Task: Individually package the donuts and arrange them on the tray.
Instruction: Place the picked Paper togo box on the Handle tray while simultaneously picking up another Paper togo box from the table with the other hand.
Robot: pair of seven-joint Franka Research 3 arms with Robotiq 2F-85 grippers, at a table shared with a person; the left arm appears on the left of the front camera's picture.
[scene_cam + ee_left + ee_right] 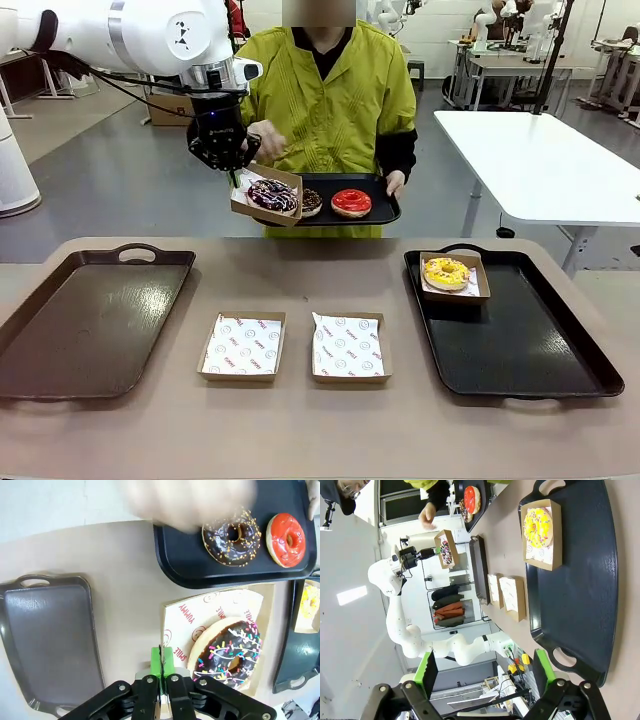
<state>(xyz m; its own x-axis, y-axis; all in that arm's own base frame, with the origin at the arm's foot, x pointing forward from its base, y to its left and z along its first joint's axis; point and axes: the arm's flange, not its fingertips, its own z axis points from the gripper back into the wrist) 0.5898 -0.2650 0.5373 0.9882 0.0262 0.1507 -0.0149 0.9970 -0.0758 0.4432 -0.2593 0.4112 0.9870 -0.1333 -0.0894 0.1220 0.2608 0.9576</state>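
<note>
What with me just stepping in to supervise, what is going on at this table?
The left gripper pinches the edge of a cardboard box holding the drizzled donut, raised near the person's handheld tray, which carries the chocolate sprinkle donut and the red-glazed donut. The yellow-iced donut sits boxed on the table's right tray. Two lined boxes lie empty mid-table; the right gripper hangs open, facing that tray.

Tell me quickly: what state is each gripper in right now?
Left gripper: shut on the rim of the box holding the drizzled donut.
Right gripper: open, holding nothing.
</note>
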